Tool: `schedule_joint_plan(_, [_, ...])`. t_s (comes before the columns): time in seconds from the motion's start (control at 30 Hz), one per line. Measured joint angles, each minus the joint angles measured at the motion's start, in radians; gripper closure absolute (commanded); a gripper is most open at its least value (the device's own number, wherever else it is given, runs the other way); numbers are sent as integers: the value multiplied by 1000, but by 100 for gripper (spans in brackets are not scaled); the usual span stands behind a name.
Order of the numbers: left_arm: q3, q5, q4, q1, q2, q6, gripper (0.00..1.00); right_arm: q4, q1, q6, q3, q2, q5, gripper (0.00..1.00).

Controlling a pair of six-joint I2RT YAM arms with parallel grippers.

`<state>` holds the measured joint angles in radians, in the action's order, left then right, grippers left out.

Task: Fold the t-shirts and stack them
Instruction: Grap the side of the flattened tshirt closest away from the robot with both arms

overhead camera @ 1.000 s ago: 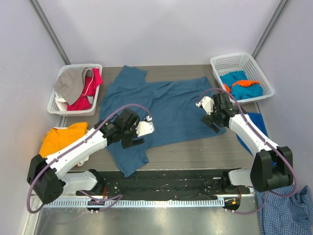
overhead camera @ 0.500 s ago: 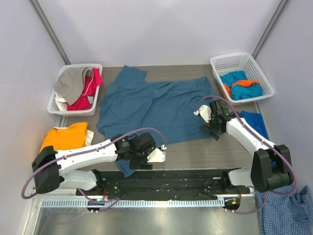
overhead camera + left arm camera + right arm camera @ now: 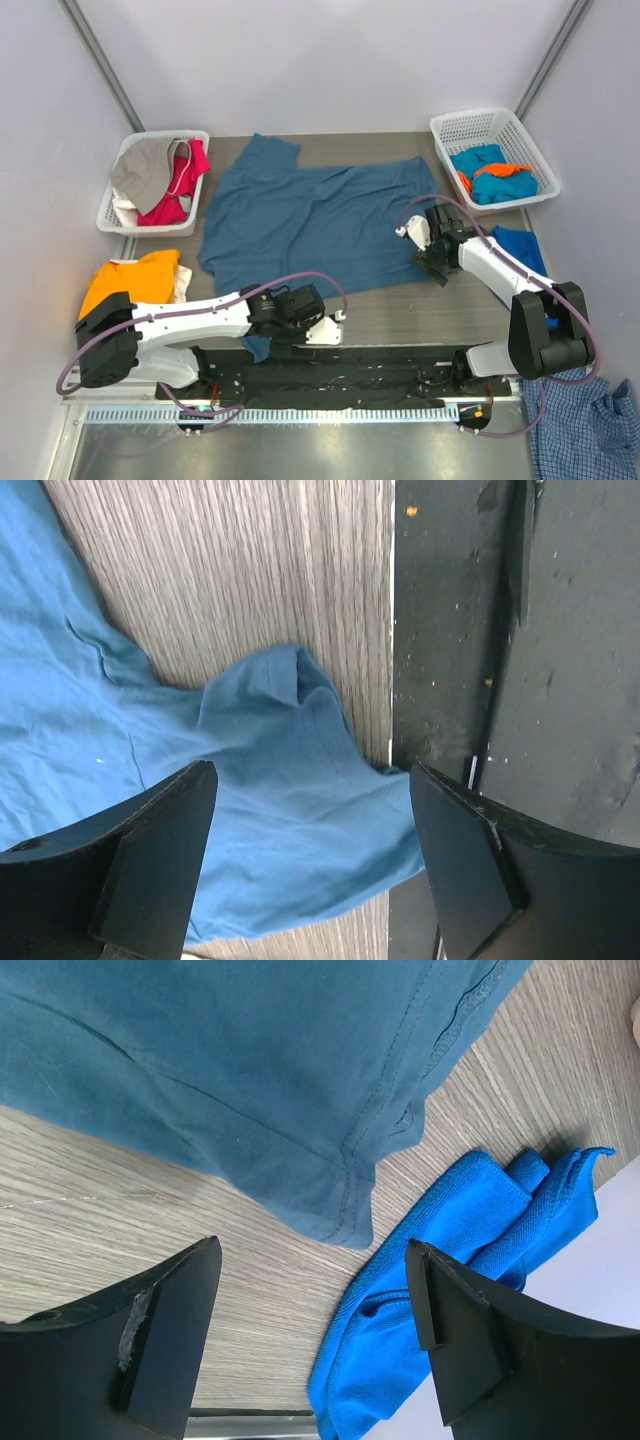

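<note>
Clearly the work is only at its beginning: the dark teal t-shirt (image 3: 310, 220) lies spread in the middle of the frame, not yet folded, with one sleeve (image 3: 290, 770) bunched at the lower edge of the table (image 3: 400, 310). The left gripper (image 3: 310, 810) hangs wide open over this sleeve and the right gripper (image 3: 315, 1280) hangs wide open over the hem corner at the right; neither holds anything. Other t-shirts (image 3: 165, 185) wait in the upper-left basket (image 3: 140, 231) and the upper-right basket (image 3: 478, 127), so I judge almost all folding and stacking remains.

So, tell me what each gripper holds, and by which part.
Nothing. The left gripper is open over a sleeve of the teal t-shirt, the right gripper open over its hem corner.
</note>
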<state>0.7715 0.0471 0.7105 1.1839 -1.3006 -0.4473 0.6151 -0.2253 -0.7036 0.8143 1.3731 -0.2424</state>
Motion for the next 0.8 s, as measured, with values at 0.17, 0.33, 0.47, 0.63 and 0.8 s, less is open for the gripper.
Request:
schedule_joint_plan(0.17, [-1, -5, -31, 7, -15, 1, 21, -11, 0, 0, 0, 2, -5, 19])
schedule_joint_plan(0.33, [-21, -3, -59, 8, -30, 2, 34, -18, 0, 0, 0, 2, -8, 19])
schedule_joint_plan(0.47, [-51, 8, -80, 8, -40, 2, 58, -22, 0, -1, -2, 2, -10, 19])
schedule_joint_plan(0.63, [-75, 34, -100, 8, -66, -4, 95, -37, 0, -3, -17, 1, -13, 20])
schedule_joint_plan(0.8, [-81, 67, -114, 8, -71, -6, 100, -49, 0, -11, -53, 0, -21, 20])
